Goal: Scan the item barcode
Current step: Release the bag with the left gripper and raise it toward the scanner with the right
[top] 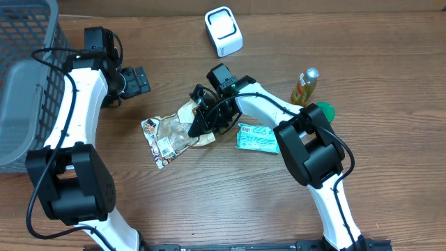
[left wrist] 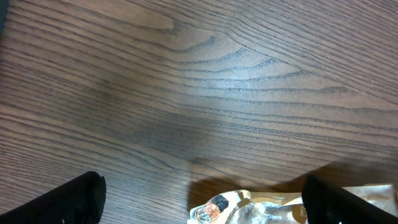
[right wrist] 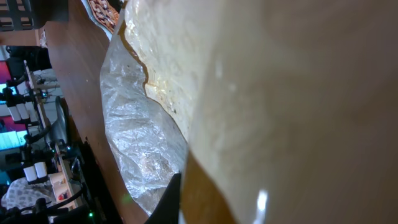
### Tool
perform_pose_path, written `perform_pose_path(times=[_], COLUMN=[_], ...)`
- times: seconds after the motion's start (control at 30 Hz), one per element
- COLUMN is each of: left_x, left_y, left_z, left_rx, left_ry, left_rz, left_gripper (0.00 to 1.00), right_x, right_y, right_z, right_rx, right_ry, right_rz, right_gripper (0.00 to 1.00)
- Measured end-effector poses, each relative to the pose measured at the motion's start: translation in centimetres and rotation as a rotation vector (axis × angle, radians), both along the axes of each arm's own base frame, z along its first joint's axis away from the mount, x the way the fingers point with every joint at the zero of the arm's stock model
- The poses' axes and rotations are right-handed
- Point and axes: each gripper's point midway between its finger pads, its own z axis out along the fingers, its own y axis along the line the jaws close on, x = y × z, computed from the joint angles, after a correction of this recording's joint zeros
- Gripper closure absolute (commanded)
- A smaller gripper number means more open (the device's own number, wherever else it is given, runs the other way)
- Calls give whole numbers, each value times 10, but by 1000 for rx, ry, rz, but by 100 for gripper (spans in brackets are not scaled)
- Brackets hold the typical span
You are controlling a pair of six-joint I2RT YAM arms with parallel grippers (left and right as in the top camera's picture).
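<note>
— How's the left arm standing?
— Raised along the left side, its left gripper (top: 139,79) spread wide and holding nothing.
— And the right?
— Folded in toward the centre, right gripper (top: 201,120) pinched tight on the snack packet (top: 171,136).

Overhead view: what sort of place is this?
Likely a lab mock-up of a shop checkout: a white scanner, a grey basket and a snack bag on a wooden table.
</note>
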Motion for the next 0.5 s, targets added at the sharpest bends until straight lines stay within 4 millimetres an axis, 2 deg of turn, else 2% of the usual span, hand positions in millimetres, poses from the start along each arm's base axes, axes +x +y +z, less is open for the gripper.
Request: perform_pose_path(times=[0.37, 0.5], left_x=[0, 0], left_y=[0, 0], left_z=[0, 0], left_rx=[0, 0], left_ry=[-1, 0], left_rz=[0, 0], left_gripper=[0, 0], right_x=[-4, 0], right_y=[-3, -2], right_z=[0, 8], right_rx=[-16, -22], right_ry=[23, 22], right_rz=[0, -2], right_gripper=[96, 96])
